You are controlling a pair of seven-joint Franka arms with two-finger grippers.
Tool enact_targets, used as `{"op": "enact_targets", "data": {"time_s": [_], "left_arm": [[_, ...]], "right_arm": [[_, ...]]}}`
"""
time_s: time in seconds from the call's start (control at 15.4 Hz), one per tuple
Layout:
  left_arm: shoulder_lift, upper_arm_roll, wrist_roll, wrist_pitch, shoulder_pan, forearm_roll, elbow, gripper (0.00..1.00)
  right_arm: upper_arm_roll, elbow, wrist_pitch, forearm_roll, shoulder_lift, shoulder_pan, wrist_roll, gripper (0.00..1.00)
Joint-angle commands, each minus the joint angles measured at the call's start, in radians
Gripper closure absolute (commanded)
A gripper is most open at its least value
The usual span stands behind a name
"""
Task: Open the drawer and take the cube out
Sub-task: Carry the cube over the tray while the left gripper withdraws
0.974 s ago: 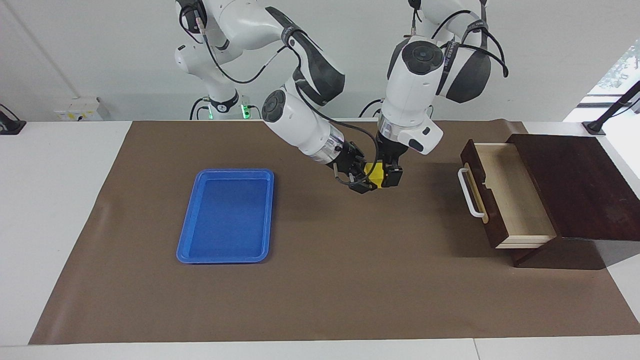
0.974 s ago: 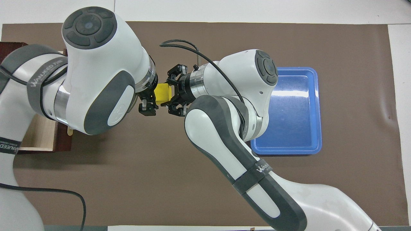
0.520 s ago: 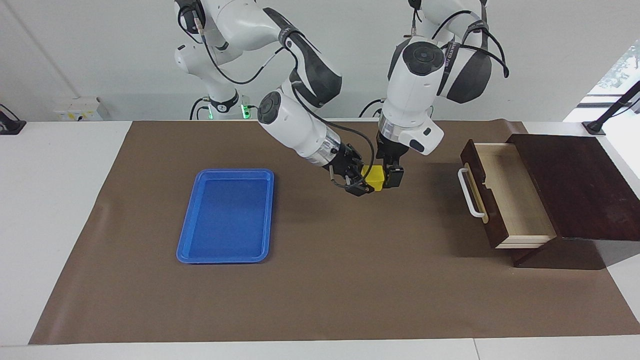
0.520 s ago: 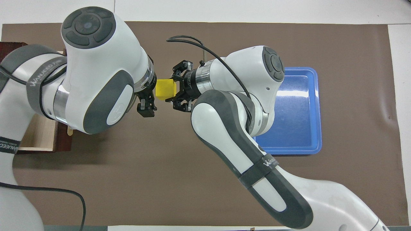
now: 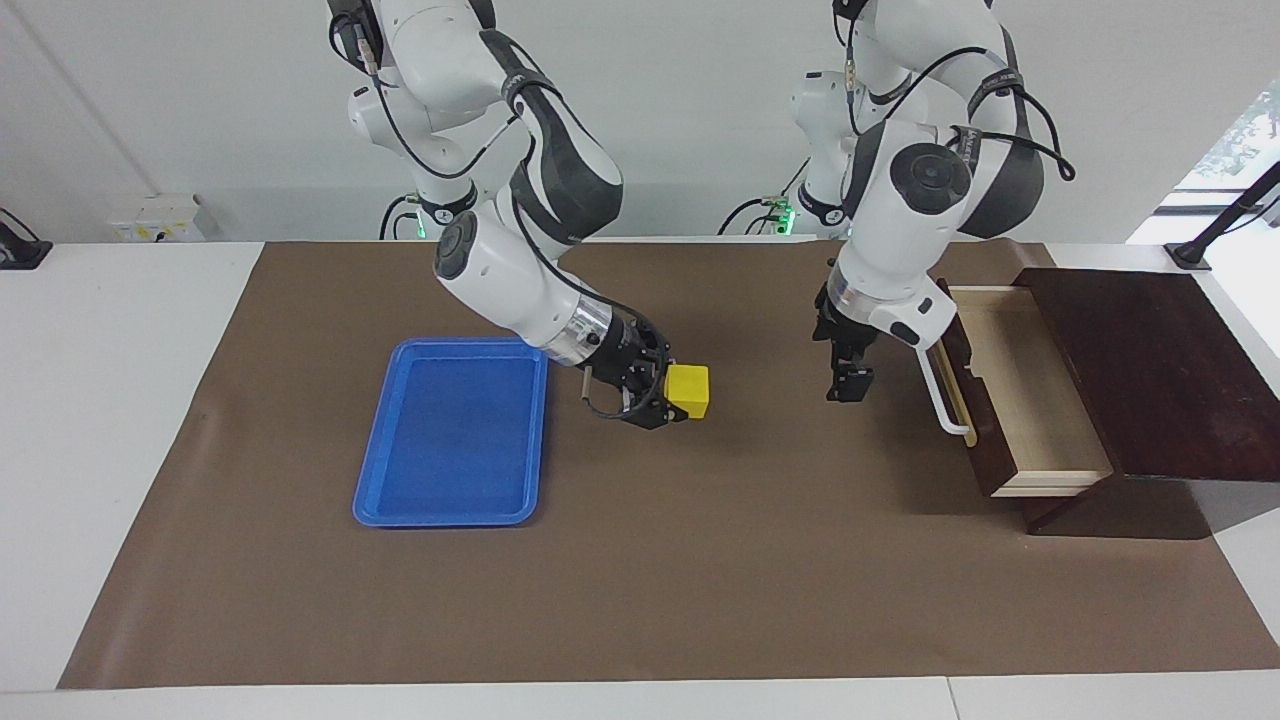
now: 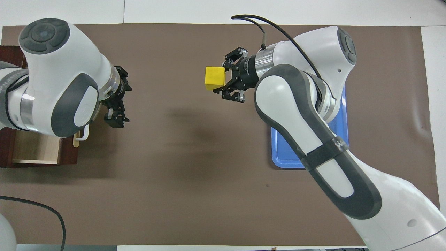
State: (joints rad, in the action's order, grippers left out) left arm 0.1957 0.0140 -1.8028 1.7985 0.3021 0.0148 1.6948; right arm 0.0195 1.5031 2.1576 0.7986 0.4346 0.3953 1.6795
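My right gripper (image 5: 672, 397) is shut on the yellow cube (image 5: 688, 391) and holds it high above the brown mat, beside the blue tray. In the overhead view the cube (image 6: 214, 77) sticks out from the right gripper (image 6: 224, 82). My left gripper (image 5: 846, 378) is open and empty, hanging over the mat just in front of the drawer (image 5: 1030, 395). The drawer is pulled out, its pale interior bare, its white handle (image 5: 940, 388) beside my left gripper (image 6: 116, 118). The drawer (image 6: 36, 150) shows partly under the left arm.
The blue tray (image 5: 455, 430) lies flat on the mat toward the right arm's end; my right arm covers most of it in the overhead view (image 6: 286, 156). The dark wooden box (image 5: 1150, 370) stands at the left arm's end. The brown mat (image 5: 640, 560) covers the table.
The left gripper let go of the cube and drew back toward the drawer. The right gripper, holding the cube, carried it away toward the blue tray.
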Motion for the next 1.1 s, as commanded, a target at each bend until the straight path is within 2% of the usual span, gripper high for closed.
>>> {"op": "enact_targets", "data": {"time_s": [0.0, 0.45, 1.04], "left_arm": [[-0.096, 0.006, 0.101, 0.087, -0.052, 0.017, 0.166, 0.00], [-0.104, 0.007, 0.295, 0.117, -0.167, 0.017, 0.190, 0.00], [-0.110, 0.006, 0.480, 0.191, -0.296, 0.019, 0.220, 0.00]], "right_arm": [[-0.007, -0.021, -0.060, -0.013, 0.009, -0.084, -0.059, 1.00], [-0.007, 0.065, -0.107, -0.001, -0.004, -0.285, -0.267, 1.00], [-0.004, 0.216, -0.068, 0.001, 0.013, -0.357, -0.506, 1.00]]}}
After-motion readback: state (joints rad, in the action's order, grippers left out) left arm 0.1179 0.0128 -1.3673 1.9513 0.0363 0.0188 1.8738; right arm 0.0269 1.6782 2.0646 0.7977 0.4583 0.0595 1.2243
